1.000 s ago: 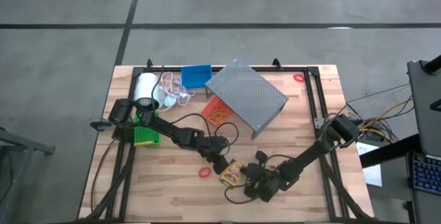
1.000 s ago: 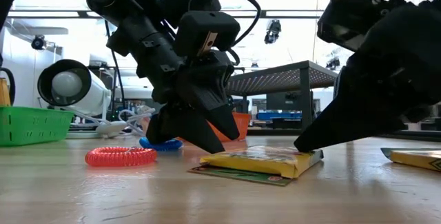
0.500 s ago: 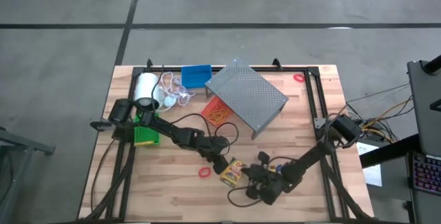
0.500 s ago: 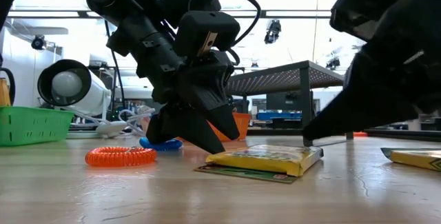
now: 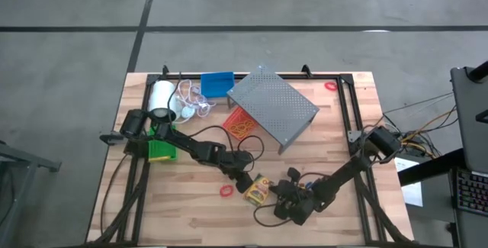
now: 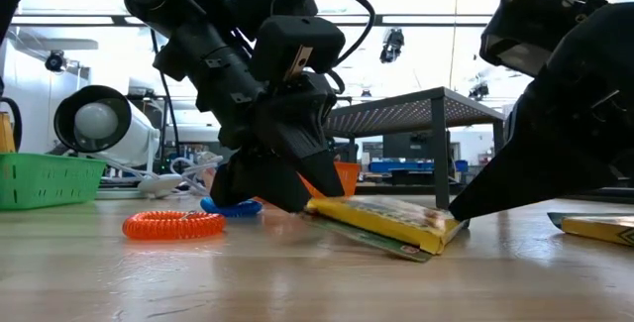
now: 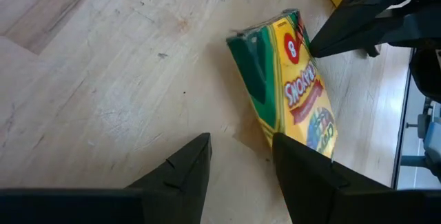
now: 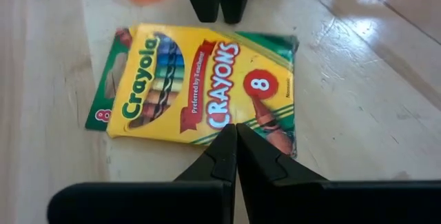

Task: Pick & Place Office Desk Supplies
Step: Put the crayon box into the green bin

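Green bin at table's left edge, beside left arm's base; white roll with cord behind it, blue bin at the far edge. Red-orange bin half tucked under grey perforated rack mid-table. Red ring band lying loose on wood, near front, just left of the crayon box; blue ring band seen in low view behind left fingers. Left gripper down at table level, jaws parted a moderate gap, tips at one end of crayon box, straddling nothing clearly; contact with box edge hard to confirm. Box tilted, end nearer left gripper lifted off the wood, other end down. Right gripper low on opposite side, jaws fully closed, tip pressed against box's edge, gripping nothing. Second crayon box flat on table at far right in low view. Another red ring band at far right corner.
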Controlling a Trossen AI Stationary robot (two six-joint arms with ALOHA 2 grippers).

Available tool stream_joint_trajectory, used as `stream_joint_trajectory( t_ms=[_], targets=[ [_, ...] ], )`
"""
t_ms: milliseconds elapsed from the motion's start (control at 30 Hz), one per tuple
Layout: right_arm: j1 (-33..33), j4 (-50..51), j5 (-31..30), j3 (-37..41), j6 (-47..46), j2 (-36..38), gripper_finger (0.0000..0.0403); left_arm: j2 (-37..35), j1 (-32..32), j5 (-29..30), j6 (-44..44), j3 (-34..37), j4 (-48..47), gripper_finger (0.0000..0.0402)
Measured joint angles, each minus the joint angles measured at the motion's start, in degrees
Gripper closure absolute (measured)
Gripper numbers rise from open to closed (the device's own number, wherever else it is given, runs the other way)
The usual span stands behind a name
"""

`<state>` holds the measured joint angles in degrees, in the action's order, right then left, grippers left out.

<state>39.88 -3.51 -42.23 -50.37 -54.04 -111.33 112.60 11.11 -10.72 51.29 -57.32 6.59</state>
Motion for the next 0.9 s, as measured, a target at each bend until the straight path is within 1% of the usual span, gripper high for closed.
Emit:
stream_joint_trajectory(
  t_ms=[200,300,433,667,900],
  targets=[
    [0.0,0.0,0.7,0.1,0.0,0.0,0.0395,0.0,0.0,-0.3,0.1,0.0,1.9,0.0236],
    [0.0,0.1,0.9,0.1,0.0,0.0,0.0395,0.0,0.0,-1.6,0.5,0.0,4.3,0.0236],
    [0.0,0.1,1.1,0.1,0.0,0.0,0.0395,0.0,0.0,-3.3,1.3,0.0,5.2,0.0236],
    [0.0,0.2,1.1,0.1,0.0,0.0,0.0395,0.0,0.0,-3.2,2.6,0.0,5.3,0.0236],
    [0.0,0.1,1.0,0.1,0.0,0.0,0.0395,0.5,0.0,-1.9,2.8,0.0,5.6,0.0236]
  ],
)
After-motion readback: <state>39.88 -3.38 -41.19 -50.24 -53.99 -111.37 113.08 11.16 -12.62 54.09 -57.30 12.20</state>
